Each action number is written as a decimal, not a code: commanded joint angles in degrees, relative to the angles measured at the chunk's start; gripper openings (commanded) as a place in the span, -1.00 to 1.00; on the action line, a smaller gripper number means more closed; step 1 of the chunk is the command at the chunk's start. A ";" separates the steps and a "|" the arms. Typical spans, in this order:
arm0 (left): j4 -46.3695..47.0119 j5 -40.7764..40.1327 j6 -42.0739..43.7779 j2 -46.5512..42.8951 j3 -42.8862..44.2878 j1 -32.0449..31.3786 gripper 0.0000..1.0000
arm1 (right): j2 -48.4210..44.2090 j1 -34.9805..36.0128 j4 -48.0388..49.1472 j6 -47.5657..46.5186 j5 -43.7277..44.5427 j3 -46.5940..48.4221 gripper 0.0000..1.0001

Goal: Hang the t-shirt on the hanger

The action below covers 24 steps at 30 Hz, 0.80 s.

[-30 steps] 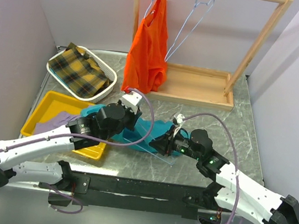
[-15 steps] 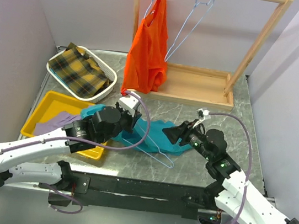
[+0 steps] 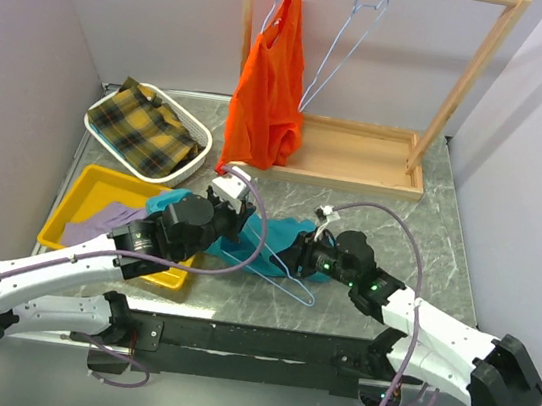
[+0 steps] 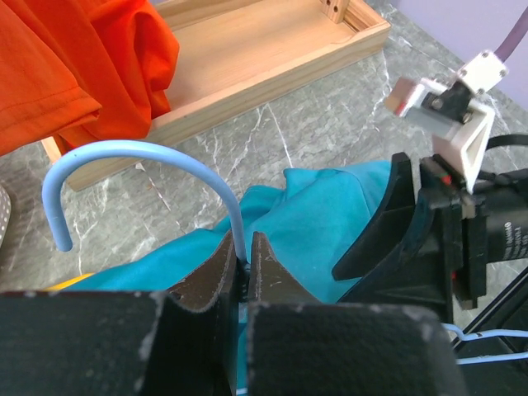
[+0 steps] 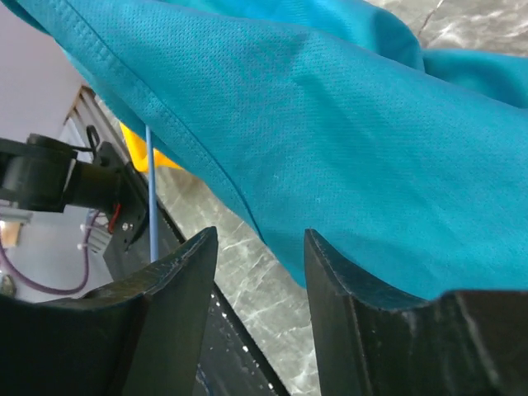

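Seen from above, the left gripper sits over the t-shirt, which lies bunched on the table between both hands. The hanger pokes out just beside the right gripper.

At the left wrist, the jaws pinch the hanger's neck, with the hook rising just beyond them. So thin a wire could twist or slip.

At the right wrist, the fingers stand wide and the hem lies just ahead, unclamped. Closing short would likely catch nothing, or snag the wire beside it.

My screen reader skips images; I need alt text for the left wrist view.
The left end effector pinches the pale-blue hanger just below its hook, above the teal t-shirt. An orange garment and wooden tray lie behind.
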 commanded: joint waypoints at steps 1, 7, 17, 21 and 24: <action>3.56 -0.14 1.40 -1.82 -0.10 -0.42 -0.98 | 2.38 1.35 6.38 -2.51 4.20 -0.88 0.12; 4.08 -0.05 1.31 -1.74 -0.27 -0.42 -0.98 | 6.86 3.73 6.21 -4.19 8.86 1.14 0.15; 3.65 -0.84 1.22 -1.21 0.17 -0.51 -0.98 | 8.72 7.15 8.23 -6.38 10.97 1.32 0.24; 4.00 -0.84 1.13 -1.30 -0.01 -0.51 -0.98 | 9.59 9.00 7.44 -7.88 13.77 1.75 0.37; 4.17 -0.58 1.13 -1.12 0.08 -0.51 -0.98 | 11.61 9.53 7.53 -7.97 15.71 2.20 0.37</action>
